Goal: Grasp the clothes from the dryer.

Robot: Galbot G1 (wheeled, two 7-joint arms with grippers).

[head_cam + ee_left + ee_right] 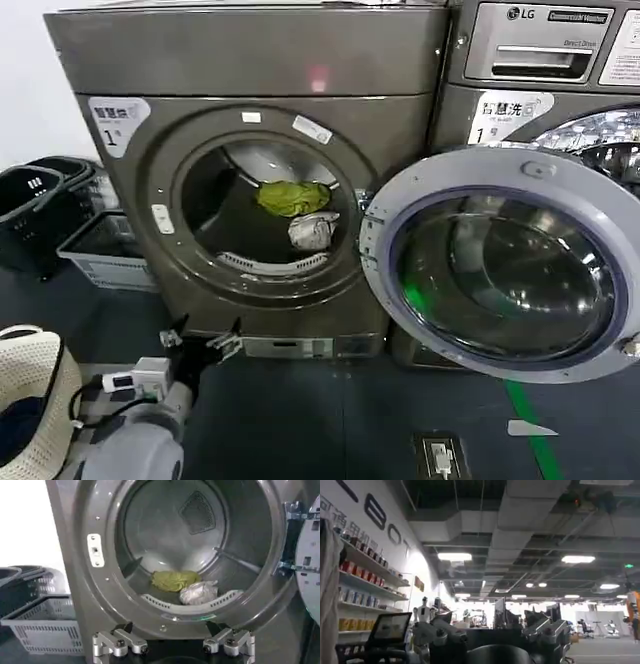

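My left gripper [203, 343] hangs low in front of the dryer [130, 180], below the rim of its round porthole, with both fingers spread wide and nothing between them. In the left wrist view the same gripper [173, 643] shows its two metal fingertips [117, 642] well apart, pointing into the drum. The clothes lie inside, on the drum floor near the front lip: a lime yellow-green bundle [293, 197] and, just beside it and touching, a white-grey bundle [313, 231]. From my wrist the green bundle [175, 580] sits slightly deeper and the pale one [199, 593] rests against the perforated white strip [190, 605] at the front of the drum. Neither bundle is touched by my fingers.

The dryer door [500, 265] stands swung open to my right, its glass covering the lower front of the LG machine [545, 40] next door. Dark and grey plastic baskets [100, 250] stand on the floor to the left of the dryer, and a cream woven basket [35, 385] sits beside my left arm.

My right gripper [490, 640] is held away from the work, aimed at the room and ceiling; its fingers stand apart and hold nothing.
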